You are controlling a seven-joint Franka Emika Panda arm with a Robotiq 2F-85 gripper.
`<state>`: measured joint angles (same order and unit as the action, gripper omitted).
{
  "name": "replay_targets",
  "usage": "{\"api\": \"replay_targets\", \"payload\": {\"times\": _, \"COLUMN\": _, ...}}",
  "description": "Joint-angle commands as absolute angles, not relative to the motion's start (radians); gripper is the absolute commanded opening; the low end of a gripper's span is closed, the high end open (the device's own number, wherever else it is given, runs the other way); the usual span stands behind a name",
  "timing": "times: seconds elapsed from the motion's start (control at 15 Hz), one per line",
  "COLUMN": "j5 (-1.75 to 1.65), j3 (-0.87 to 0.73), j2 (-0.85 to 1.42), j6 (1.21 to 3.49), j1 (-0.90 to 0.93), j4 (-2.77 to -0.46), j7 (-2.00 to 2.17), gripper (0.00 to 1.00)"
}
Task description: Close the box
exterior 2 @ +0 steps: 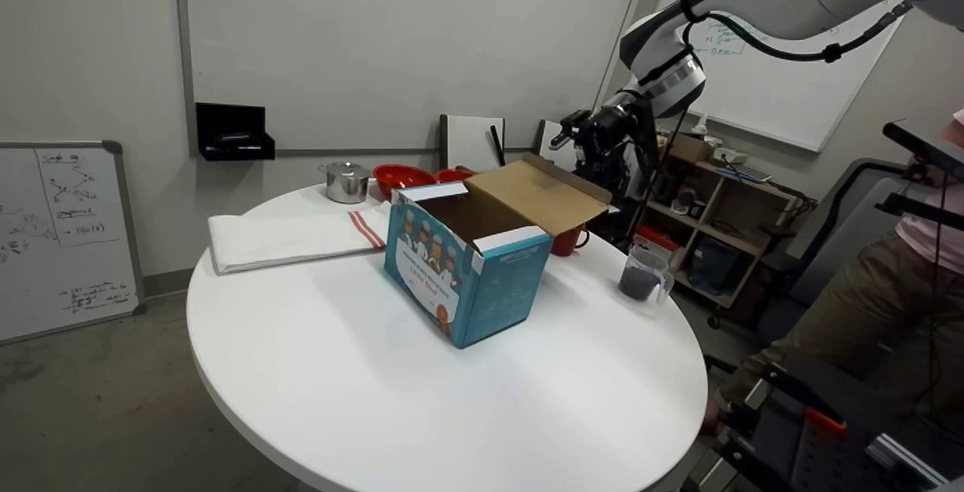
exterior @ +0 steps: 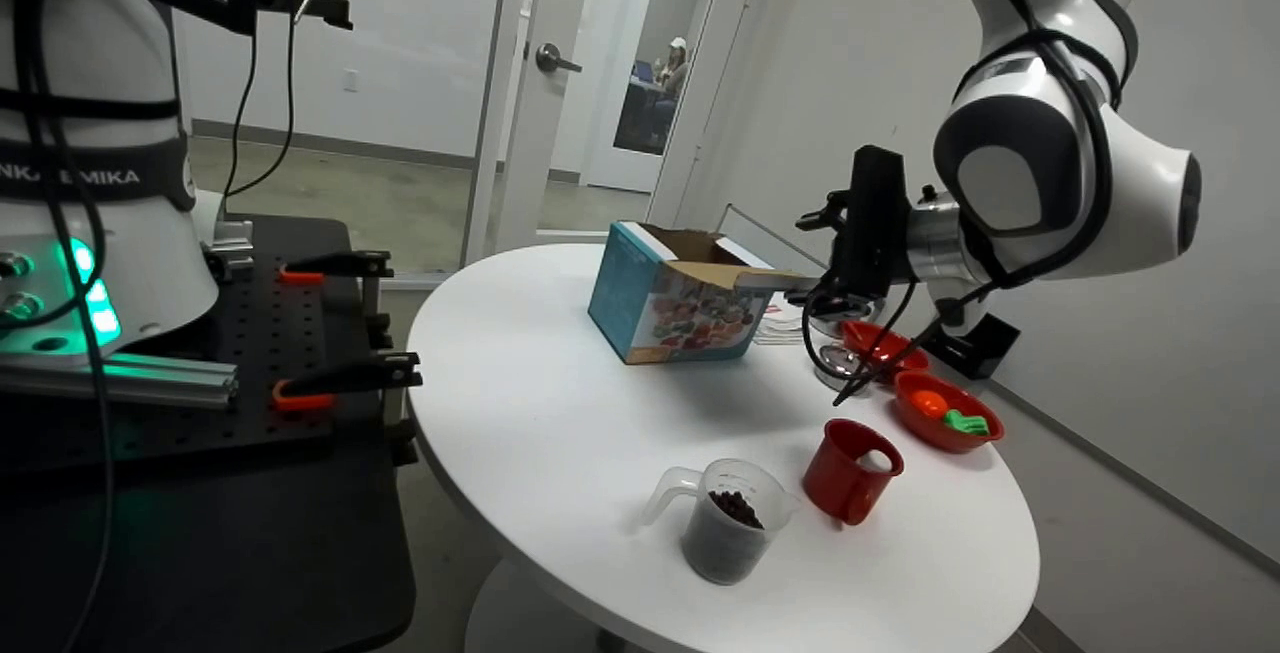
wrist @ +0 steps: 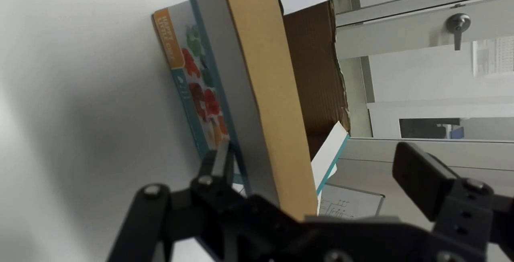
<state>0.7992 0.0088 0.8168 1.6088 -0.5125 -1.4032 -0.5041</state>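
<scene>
Smooth and white, the round table bears your box in an exterior view: teal-blue cardboard, one side printed with colourful shapes, its top open. The box's brown flap reaches out toward your gripper, which hangs just beside the box. Nearer the camera than the box stand a red mug and a translucent measuring cup holding dark grains. On the gripper's side of the box sits a shallow red bowl with a rounded orange piece and a lumpy green piece in it.

In an exterior view you look into the box's plain brown inside, with short white tabs at both ends and a creased strip along the flap's edge. Just beside the box lies a folded white cloth with red stripes; farther back than the box stands a cylindrical steel pot.

In the wrist view your gripper's blocky black fingers are set wide, the flap's tan edge running between them. Whether either finger touches it, you cannot tell. Past the flap shows the box's ragged corrugated rim.
</scene>
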Motion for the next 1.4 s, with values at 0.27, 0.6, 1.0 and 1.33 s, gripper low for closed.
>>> {"api": "replay_targets", "payload": {"times": 0.27, "j5": 0.808, "j3": -0.027, "j2": 0.611, "j6": 1.725, "j1": -0.409, "j4": -1.654, "j7": -0.548, "gripper": 1.0}}
{"api": "replay_targets", "payload": {"times": 0.6, "j5": 0.815, "j3": -0.032, "j2": 0.48, "j6": 1.838, "j1": -0.345, "j4": -1.823, "j7": -0.562, "gripper": 1.0}}
{"api": "replay_targets", "payload": {"times": 1.0, "j5": 0.81, "j3": -0.034, "j2": 0.373, "j6": 1.979, "j1": -0.278, "j4": -1.933, "j7": -0.546, "gripper": 1.0}}
{"api": "replay_targets", "payload": {"times": 1.33, "j5": 0.796, "j3": -0.026, "j2": 0.331, "j6": 2.055, "j1": -0.221, "j4": -1.973, "j7": -0.499, "gripper": 1.0}}
